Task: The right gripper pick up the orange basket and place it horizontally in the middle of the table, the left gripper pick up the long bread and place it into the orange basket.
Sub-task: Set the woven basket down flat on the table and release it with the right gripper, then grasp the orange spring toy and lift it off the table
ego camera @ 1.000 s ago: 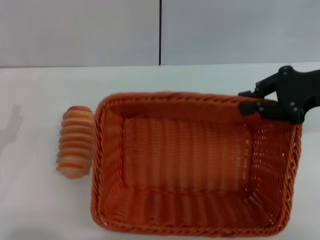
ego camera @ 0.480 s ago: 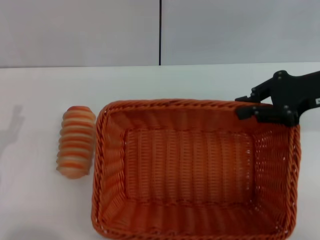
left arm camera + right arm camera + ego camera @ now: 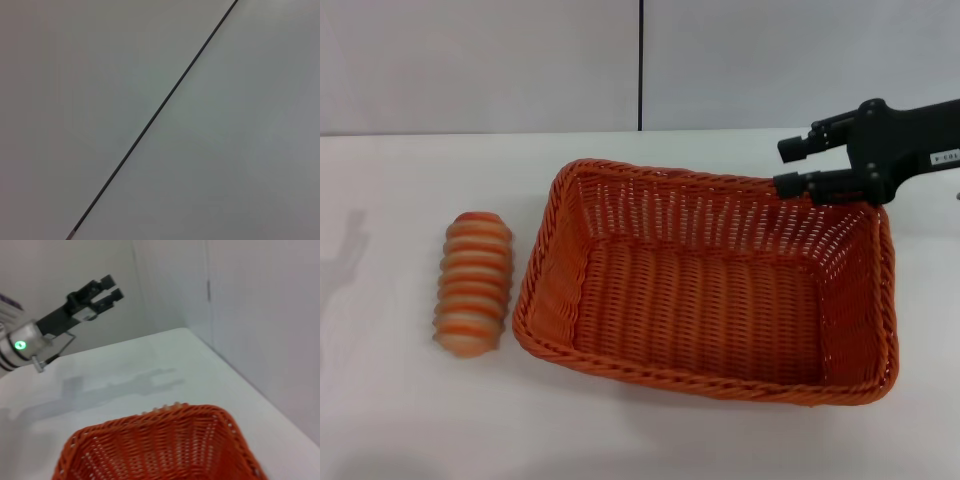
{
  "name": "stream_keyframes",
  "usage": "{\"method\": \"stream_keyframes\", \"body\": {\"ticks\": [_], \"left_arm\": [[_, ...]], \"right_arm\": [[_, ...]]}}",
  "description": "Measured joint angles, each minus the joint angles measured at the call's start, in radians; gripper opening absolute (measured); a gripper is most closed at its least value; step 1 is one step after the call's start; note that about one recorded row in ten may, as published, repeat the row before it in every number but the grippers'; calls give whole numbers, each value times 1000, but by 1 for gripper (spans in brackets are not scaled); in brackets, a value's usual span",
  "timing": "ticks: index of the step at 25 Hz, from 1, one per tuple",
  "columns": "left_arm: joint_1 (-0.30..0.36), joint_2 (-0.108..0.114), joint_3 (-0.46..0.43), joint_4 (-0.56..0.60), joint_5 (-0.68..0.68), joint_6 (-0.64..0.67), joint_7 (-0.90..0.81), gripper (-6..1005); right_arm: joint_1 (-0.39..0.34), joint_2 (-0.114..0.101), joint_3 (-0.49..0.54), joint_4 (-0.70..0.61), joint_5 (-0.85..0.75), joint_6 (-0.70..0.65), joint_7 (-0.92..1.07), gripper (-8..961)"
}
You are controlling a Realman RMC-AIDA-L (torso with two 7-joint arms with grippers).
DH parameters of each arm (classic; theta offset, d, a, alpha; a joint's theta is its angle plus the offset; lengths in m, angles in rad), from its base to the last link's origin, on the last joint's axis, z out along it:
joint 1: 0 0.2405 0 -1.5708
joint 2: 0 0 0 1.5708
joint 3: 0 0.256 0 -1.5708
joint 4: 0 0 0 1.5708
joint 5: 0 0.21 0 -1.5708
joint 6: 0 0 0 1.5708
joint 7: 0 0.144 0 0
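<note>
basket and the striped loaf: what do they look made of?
Orange basket: woven wicker or plastic rattan, matte; open weave and braided rim show. Long bread: likely moulded plastic or foam toy, smooth ridges, orange and cream bands. Neither can be settled by sight.

Pale grey panelled wall (image 3: 480,60), thin dark vertical seam (image 3: 640,65) between panels, soft even light

Head view: high, looking forward and down across the counter (image 3: 400,420) at the basket (image 3: 710,300). Right wrist: close over the same basket's rim — left wrist faces only wall.
</note>
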Motion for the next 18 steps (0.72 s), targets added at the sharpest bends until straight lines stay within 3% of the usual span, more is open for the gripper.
{"method": "stream_keyframes", "body": {"ticks": [2, 7, 12, 18], "left_arm": [[1, 0, 0, 0, 0, -1, 0, 833], [-1, 0, 0, 5, 0, -6, 4, 832], [-3, 4, 0, 17, 0, -8, 2, 832], [0, 5, 1, 55, 0, -3, -1, 832]], "right_arm": [[0, 0, 9, 0, 1, -15, -1, 470], [-18, 10, 99, 1, 3, -37, -34, 470], [-109, 51, 278, 8, 128, -61, -147, 470], [-277, 112, 377, -5, 402, -110, -237, 470]]}}
